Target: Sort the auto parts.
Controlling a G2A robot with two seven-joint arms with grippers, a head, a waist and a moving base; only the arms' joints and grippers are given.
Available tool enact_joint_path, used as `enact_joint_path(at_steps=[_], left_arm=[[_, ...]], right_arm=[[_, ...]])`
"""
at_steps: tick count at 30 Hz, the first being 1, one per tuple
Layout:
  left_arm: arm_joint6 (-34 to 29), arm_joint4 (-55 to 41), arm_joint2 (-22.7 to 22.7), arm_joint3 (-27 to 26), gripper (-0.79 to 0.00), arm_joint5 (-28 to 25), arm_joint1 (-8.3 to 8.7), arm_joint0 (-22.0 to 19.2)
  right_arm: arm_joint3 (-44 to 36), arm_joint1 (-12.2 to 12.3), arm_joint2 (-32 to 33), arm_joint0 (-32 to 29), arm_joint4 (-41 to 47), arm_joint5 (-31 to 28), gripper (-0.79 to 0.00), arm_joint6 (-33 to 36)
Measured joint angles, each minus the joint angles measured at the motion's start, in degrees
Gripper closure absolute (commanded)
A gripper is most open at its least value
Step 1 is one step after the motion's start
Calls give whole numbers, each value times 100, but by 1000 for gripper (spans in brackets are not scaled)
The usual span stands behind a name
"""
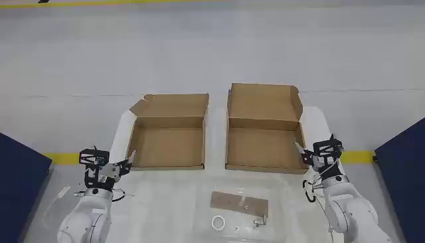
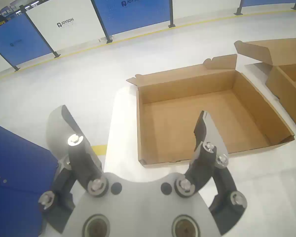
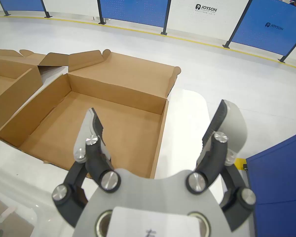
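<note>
1. Parts for sorting lie loose at the near edge of the white table (image 1: 166, 196), between the two arms. There is a flat brown card-like piece (image 1: 239, 203), a small white ring (image 1: 218, 224) just nearer the robot, and a small metallic piece (image 1: 259, 222) beside the ring. They are too small to tell what each one is.
2. Farther out stand two open cardboard boxes side by side, the left box (image 1: 168, 147) and the right box (image 1: 262, 147). Both are empty, with their lids folded back on the far side.
3. The left gripper (image 2: 133, 110) hovers by the near outer corner of the left box, its claw spread wide with nothing between the fingers. The right gripper (image 3: 157, 106) hovers by the near outer corner of the right box, equally wide and empty.
4. With every part on the table and nothing in either box, sorting looks to be at its very start. The step in hand is most likely the first pick.
5. Both claws face the boxes, well apart from the parts, so the next move probably calls for one arm to turn inward and come down toward the near edge. The ring lies flat and thin, so it would need a low, careful pinch across its rim. A box must also be chosen for each kind of part.
</note>
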Motion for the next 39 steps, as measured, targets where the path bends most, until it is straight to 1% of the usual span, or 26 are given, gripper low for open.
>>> enact_joint_path(at_steps=[4, 6, 8, 10, 12, 21, 24, 27, 31, 32, 35, 39], left_arm=[[0, 0, 0, 0, -785, 0, 0, 0], [0, 0, 0, 0, -785, 0, 0, 0], [0, 0, 0, 0, -785, 0, 0, 0], [0, 0, 0, 0, -785, 0, 0, 0], [0, 0, 0, 0, -785, 0, 0, 0], [0, 0, 0, 0, -785, 0, 0, 0], [0, 0, 0, 0, -785, 0, 0, 0], [0, 0, 0, 0, -785, 0, 0, 0], [0, 0, 0, 0, -785, 0, 0, 0], [0, 0, 0, 0, -785, 0, 0, 0], [0, 0, 0, 0, -785, 0, 0, 0], [0, 0, 0, 0, -785, 0, 0, 0]], right_arm=[[-4, 0, -1, 2, 1, -3, -785, -2], [-72, 2, -6, 19, -10, -103, -785, -12], [-209, 38, -13, 15, -222, -521, -785, 157], [-377, 99, 31, -11, -617, -1176, -785, 540], [-445, 118, 68, -28, -764, -1474, -785, 672], [-492, 118, 64, -8, -749, -1488, -785, 630], [-782, 158, 113, 103, -894, -1963, -785, 716], [-1118, 215, 222, 253, -974, -2647, -785, 1047], [-1381, 271, 248, 450, -579, -3703, -785, 1868], [-1381, 272, 251, 456, -570, -3761, -785, 1924], [-1373, 271, 251, 451, -586, -3651, -785, 1806], [-1373, 270, 250, 450, -588, -3644, -785, 1798]])
